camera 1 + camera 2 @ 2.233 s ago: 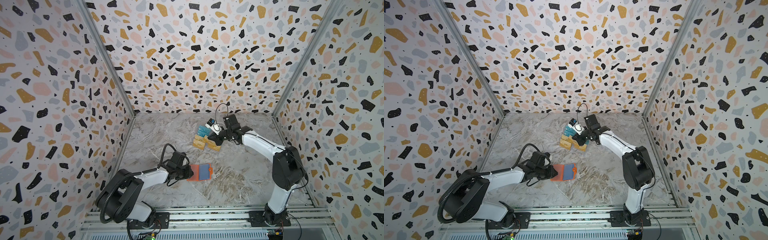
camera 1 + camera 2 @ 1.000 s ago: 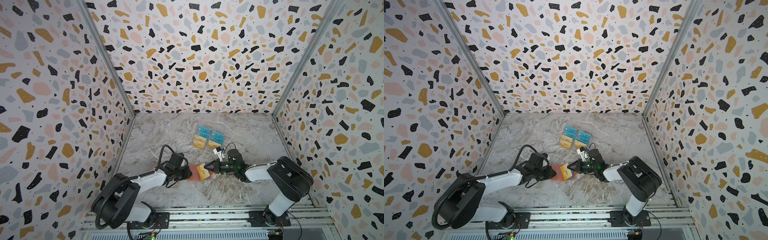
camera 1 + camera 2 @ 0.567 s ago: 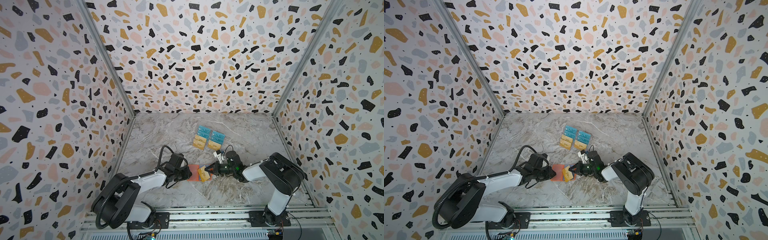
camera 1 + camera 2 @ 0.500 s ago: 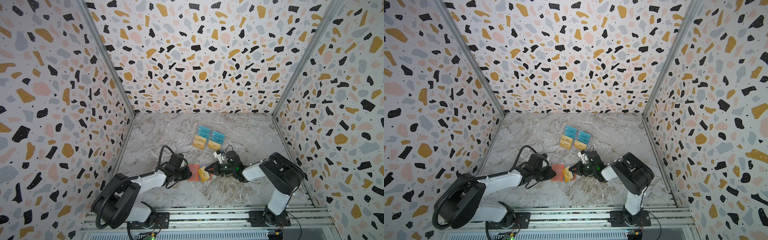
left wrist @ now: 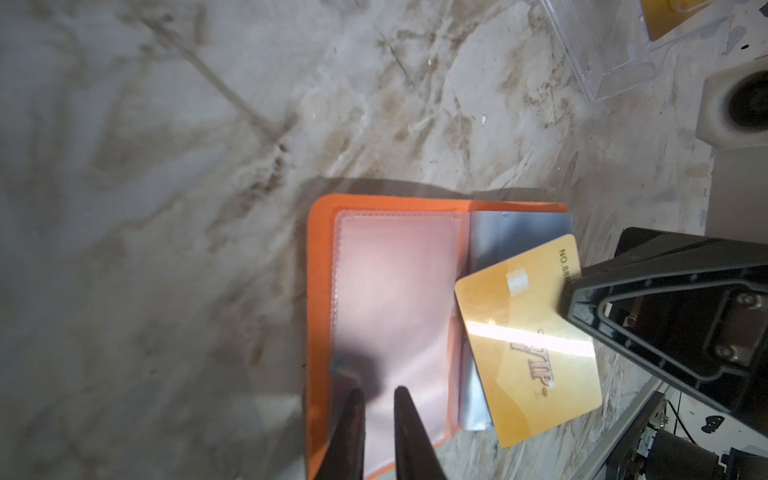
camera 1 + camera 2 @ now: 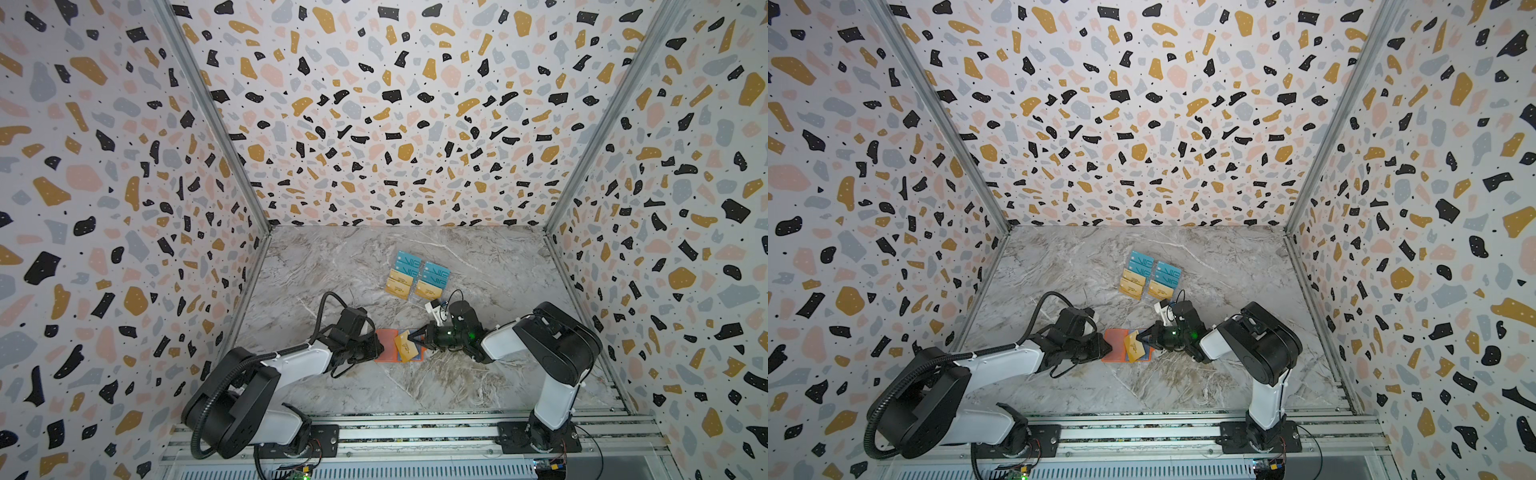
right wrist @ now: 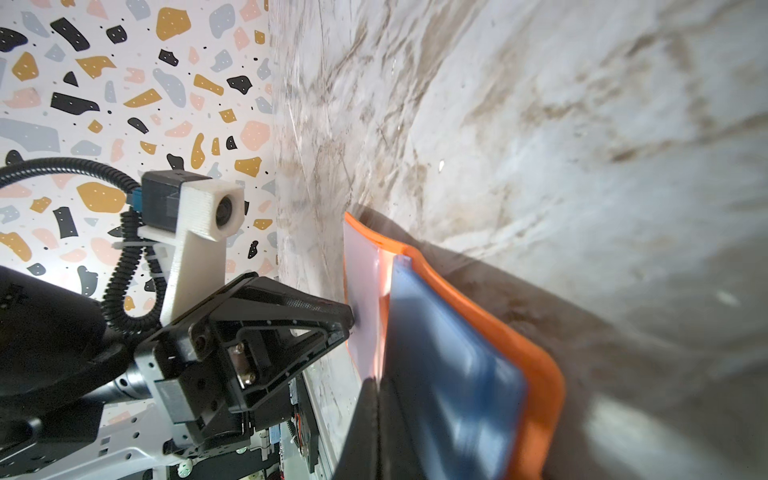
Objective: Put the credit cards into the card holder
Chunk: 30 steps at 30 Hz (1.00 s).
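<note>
Credit card (image 6: 406,345), tan-gold, with dark script and a number along one edge. It is clamped at one end in the right tool (image 6: 415,337), which is closed tight on it. Both top views place it near the front middle of the surface (image 6: 332,266), tilted over the right half of the card holder (image 6: 384,337). In the left wrist view the card (image 5: 528,345) lies askew on top of the blue-grey sleeves (image 5: 519,237), one corner overhanging the holder's edge.

Card holder (image 6: 1113,343), bright orange. It lies opened like a book on the surface between the two tools. Its left page is a clear sleeve (image 5: 395,299) showing pinkish against the cover. Its right page is the blue-grey stack, which bows upward in the right wrist view.

Left tool (image 6: 376,348), narrow. A slim gap stands between its fingers (image 5: 355,419), and nothing is visible in the gap. The tips rest on the clear sleeve near the holder's left edge.

Further gold cards (image 6: 400,283) sit in a clear rack (image 5: 615,50) farther back, just beyond the right tool. Teal cards (image 6: 408,262) marked VIP stand on the rack's far side.
</note>
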Available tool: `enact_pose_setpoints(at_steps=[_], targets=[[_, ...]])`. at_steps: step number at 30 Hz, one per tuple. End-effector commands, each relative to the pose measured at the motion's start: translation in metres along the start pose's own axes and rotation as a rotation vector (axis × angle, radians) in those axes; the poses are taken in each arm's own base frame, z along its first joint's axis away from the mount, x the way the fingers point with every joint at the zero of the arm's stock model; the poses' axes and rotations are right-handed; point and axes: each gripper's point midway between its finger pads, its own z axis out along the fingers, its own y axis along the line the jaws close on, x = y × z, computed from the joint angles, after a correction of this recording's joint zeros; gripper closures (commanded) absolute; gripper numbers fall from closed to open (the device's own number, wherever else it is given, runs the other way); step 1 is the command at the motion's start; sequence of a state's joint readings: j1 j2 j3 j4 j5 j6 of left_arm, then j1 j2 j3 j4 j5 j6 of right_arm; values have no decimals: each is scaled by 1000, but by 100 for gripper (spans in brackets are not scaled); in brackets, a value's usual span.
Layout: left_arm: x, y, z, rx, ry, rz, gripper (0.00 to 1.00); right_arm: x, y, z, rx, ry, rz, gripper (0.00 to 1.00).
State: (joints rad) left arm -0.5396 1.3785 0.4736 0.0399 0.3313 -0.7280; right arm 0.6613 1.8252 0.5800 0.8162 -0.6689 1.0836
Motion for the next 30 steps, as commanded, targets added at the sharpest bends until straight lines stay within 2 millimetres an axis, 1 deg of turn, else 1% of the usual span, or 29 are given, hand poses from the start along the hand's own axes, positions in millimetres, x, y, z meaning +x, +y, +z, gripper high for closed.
enact_pose_setpoints(at_steps=[1, 19, 30], targets=[[7, 4, -1, -6, 13, -8, 83, -8, 5, 2, -8, -14, -20, 100], [8, 3, -1, 3, 13, -9, 82, -14, 6, 11, -25, -38, -17, 100], [10, 4, -2, 8, 17, -14, 83, -4, -4, 15, -24, -55, 33, 100]])
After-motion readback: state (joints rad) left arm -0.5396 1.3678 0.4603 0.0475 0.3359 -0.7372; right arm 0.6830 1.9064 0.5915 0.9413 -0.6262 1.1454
